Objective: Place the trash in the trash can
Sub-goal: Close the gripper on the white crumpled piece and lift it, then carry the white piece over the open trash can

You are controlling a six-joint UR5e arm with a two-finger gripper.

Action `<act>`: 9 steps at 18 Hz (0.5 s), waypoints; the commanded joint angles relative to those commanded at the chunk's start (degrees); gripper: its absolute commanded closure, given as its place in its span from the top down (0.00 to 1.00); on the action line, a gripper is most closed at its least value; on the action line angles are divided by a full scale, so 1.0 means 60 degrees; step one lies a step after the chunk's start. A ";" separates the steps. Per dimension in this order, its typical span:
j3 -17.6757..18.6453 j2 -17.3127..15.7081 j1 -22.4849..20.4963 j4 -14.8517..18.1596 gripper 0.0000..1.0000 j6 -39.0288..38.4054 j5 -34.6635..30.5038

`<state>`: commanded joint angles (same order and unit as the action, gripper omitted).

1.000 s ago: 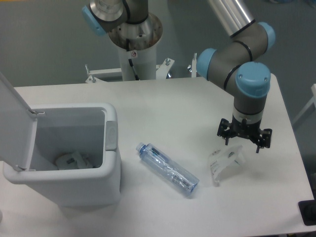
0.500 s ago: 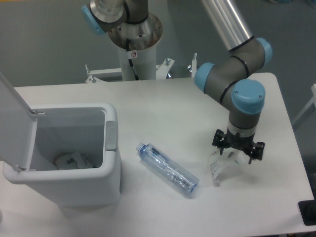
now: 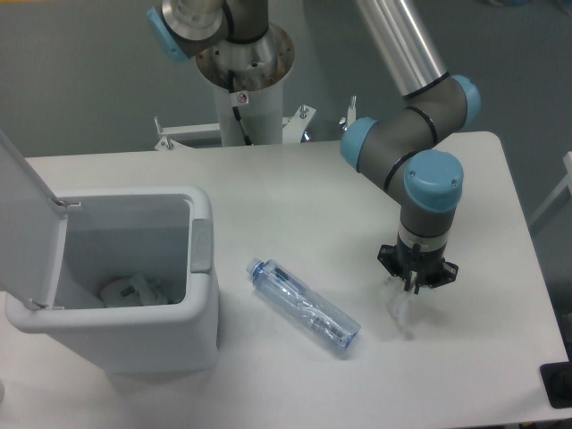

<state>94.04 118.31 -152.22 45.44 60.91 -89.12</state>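
Wrapper: your small clear plastic wrapper (image 3: 399, 312) lies near the table's (image 3: 295, 188) right edge, directly beneath the two-finger gripper (image 3: 416, 284).
Gripper: fingers drawn narrow onto the wrapper's top; firm hold, you cannot tell.
Bin: white open-lidded rectangular trash can (image 3: 134, 277) stands at the left edge; carry leftward.
Bottle: clear blue-tinted crinkled bottle (image 3: 302, 306) lies between, neck toward the bin.
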 joint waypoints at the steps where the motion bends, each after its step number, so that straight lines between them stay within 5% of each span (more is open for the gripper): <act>1: 0.0000 -0.0219 -0.0044 0.0029 0.00 -0.0015 0.0000; 3: -0.0029 -0.0702 -0.0175 0.0030 0.00 -0.0495 0.0232; 9: -0.0220 -0.2607 -0.0645 0.0015 0.00 -0.5076 0.3834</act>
<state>92.73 102.67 -156.10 45.53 30.45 -66.11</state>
